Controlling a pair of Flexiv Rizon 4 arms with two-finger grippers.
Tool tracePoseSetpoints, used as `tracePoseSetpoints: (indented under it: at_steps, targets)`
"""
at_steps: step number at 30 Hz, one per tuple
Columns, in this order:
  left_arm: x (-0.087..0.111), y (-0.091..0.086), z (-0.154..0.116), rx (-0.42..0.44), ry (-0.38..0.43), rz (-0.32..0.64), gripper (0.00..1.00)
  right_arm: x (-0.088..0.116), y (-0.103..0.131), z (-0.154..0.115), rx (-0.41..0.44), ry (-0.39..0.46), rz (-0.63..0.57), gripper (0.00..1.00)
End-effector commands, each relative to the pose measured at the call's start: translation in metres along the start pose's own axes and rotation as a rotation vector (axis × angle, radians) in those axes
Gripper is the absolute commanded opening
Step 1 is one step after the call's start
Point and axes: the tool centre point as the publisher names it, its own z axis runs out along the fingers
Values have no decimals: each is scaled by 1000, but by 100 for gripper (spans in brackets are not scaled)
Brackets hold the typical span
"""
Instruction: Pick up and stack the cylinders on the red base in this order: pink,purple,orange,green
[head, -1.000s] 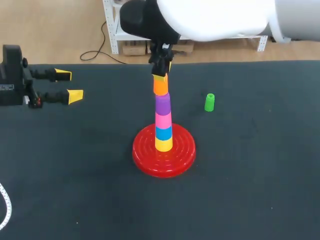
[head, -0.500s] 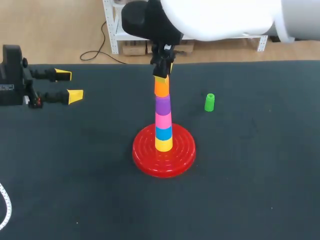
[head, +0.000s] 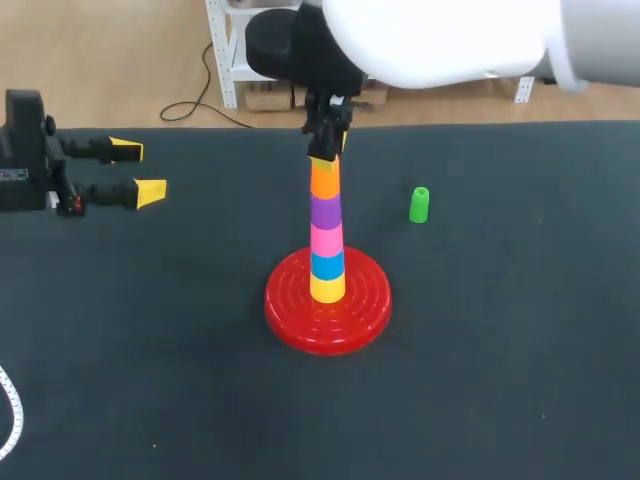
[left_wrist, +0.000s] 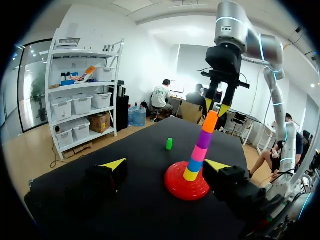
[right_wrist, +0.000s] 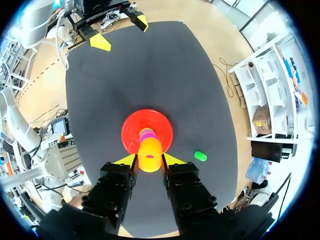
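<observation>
Five stacked cylinders (head: 326, 240) stand on the one red base (head: 290, 310), with the orange cylinder (head: 323, 176) topmost and the right gripper (head: 326, 148) closed on it, one green cylinder (head: 419, 204) apart at right, and the left gripper (head: 138, 170) agape, empty, far left.

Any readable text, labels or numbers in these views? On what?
None readable on the stacked cylinders, red base, green cylinder or table.
Small pale label on the body behind the left gripper: too small to read.
</observation>
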Motion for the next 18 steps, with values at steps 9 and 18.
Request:
tracePoseSetpoints:
  at_steps: [9, 18]
  targets:
    - [2, 0, 1, -3, -8, 3, 100, -6, -4, 2, -47, 28, 15, 0]
    - [2, 0, 1, -3, -8, 3, 100, -4, -6, 4, -65, 33, 32, 0]
